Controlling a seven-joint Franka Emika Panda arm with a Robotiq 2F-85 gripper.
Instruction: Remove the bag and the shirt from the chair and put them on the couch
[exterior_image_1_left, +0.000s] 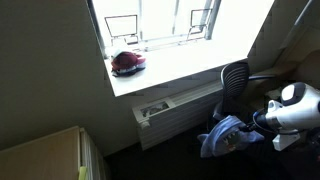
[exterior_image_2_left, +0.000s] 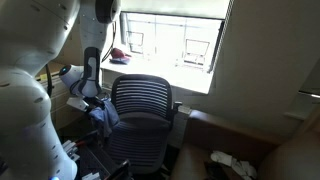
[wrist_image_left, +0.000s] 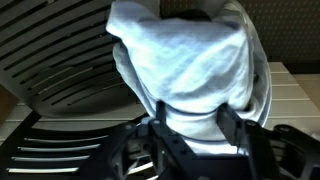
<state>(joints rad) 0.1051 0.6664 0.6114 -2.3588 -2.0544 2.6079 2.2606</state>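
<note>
A light blue shirt (wrist_image_left: 185, 60) hangs bunched between the two dark fingers of my gripper (wrist_image_left: 193, 112), which is closing on it. In both exterior views the shirt (exterior_image_1_left: 225, 136) (exterior_image_2_left: 101, 117) hangs over the armrest of the black mesh office chair (exterior_image_2_left: 140, 100) (exterior_image_1_left: 236, 78), off the seat. The chair's slatted back (wrist_image_left: 55, 60) fills the left of the wrist view. A crumpled light and dark item (exterior_image_2_left: 230, 163) lies on a brown surface at the lower right; I cannot tell whether it is the bag.
A red object (exterior_image_1_left: 127, 62) (exterior_image_2_left: 118, 54) sits on the white window sill (exterior_image_1_left: 180, 72). A radiator (exterior_image_1_left: 175, 110) runs under the sill. The robot's white body (exterior_image_2_left: 30, 80) fills the left of an exterior view. A wooden cabinet (exterior_image_1_left: 45, 155) stands low in the corner.
</note>
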